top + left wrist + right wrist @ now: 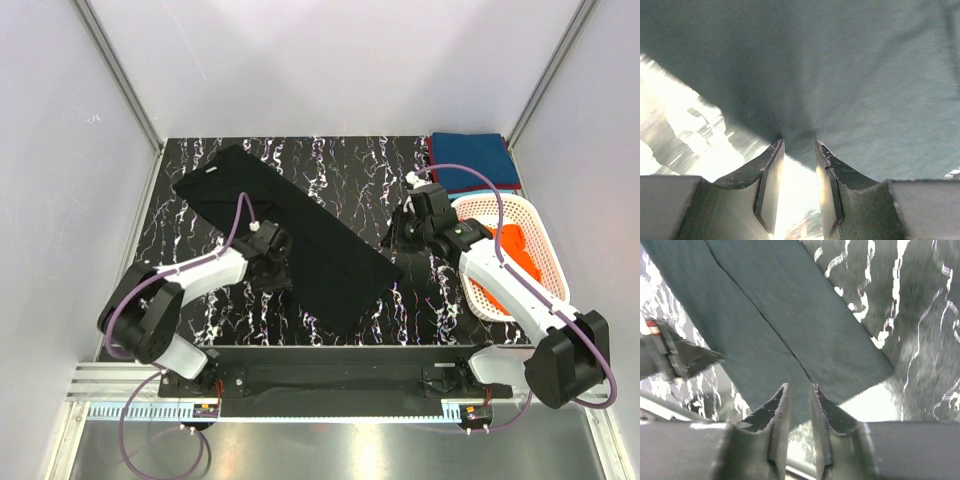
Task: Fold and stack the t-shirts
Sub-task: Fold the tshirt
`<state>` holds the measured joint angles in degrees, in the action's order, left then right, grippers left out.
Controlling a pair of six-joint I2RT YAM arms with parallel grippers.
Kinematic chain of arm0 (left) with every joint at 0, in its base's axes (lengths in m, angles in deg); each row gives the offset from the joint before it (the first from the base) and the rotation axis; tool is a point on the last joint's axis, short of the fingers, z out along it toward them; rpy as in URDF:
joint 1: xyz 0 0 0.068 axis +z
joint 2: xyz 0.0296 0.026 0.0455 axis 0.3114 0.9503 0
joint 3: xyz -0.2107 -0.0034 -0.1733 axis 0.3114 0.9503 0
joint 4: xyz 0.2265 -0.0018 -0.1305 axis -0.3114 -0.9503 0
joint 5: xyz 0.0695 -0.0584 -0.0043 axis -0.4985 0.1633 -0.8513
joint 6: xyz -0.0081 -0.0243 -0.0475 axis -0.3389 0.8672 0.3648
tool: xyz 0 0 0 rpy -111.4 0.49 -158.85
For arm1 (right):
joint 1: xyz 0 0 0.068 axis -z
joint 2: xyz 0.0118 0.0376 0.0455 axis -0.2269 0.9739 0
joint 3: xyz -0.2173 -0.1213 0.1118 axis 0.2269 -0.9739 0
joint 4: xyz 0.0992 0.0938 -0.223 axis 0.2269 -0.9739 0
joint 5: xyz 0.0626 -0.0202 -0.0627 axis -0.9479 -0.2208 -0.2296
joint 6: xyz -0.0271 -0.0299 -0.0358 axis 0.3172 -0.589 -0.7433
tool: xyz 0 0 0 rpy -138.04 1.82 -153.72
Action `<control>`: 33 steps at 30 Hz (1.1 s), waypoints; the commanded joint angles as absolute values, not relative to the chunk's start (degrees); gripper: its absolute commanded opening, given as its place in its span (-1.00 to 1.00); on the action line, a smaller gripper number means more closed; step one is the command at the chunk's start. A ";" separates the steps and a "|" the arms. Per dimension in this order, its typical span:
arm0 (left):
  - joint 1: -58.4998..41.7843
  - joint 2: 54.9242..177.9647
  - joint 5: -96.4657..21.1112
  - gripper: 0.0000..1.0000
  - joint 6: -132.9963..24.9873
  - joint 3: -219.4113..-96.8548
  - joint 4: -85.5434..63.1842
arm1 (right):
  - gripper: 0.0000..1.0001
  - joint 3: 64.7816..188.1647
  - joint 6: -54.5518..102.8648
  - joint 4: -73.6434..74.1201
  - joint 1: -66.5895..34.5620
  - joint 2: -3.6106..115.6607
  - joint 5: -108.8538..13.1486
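While the black t-shirt point(310, 240) lies as a long folded strip slanting left of the basket point(500, 203), the left arm point(200, 270) bends in low from the strip's side away from the basket, left gripper point(797, 145) part open at its edge. The right arm point(510, 285) stretches past the basket, right gripper point(799, 387) narrowly parted over the strip's basket-side end, gripping nothing.

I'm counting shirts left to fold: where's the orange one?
Top view, right side: the orange t-shirt sits inside the white basket, nearer than the folded blue t-shirt in the far right corner.
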<state>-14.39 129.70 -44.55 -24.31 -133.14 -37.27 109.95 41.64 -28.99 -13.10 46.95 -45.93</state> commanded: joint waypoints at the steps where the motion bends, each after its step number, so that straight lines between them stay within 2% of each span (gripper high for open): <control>1: -14.64 124.28 -53.49 -0.25 -23.31 -129.56 -43.33 | -0.55 108.67 43.52 -33.61 -12.81 46.84 -48.56; 3: -14.55 121.64 -55.42 -0.24 -22.61 -128.25 -44.39 | -0.70 107.18 45.90 -33.80 -12.81 47.89 -49.17; 5: -14.64 119.19 -56.48 -0.24 -22.25 -128.32 -46.50 | -0.98 105.95 47.13 -33.88 -12.81 49.73 -48.04; 6: -14.55 118.04 -56.14 -0.24 -22.17 -128.76 -47.29 | -1.00 105.77 47.48 -33.88 -12.73 50.52 -46.47; 12: -19.38 113.98 -48.52 -0.24 -23.22 -136.67 -43.53 | -1.00 108.58 48.98 -33.97 -11.51 59.57 -40.94; 16: -24.74 117.23 -44.11 -0.28 -20.59 -140.36 -39.66 | -1.00 112.01 49.86 -35.29 -6.58 68.53 -46.62; 20: -31.24 124.60 -39.80 -0.41 -19.09 -142.82 -33.68 | -1.00 113.50 52.32 -36.87 -6.58 70.21 -42.68; 24: -33.80 130.68 -38.11 -0.99 -20.32 -145.11 -30.96 | -1.00 114.30 52.24 -36.96 -6.58 72.94 -40.57; 33: -37.84 132.70 -40.84 -1.00 -19.36 -138.97 -28.50 | -1.00 111.13 54.16 -36.78 -6.49 75.58 -36.87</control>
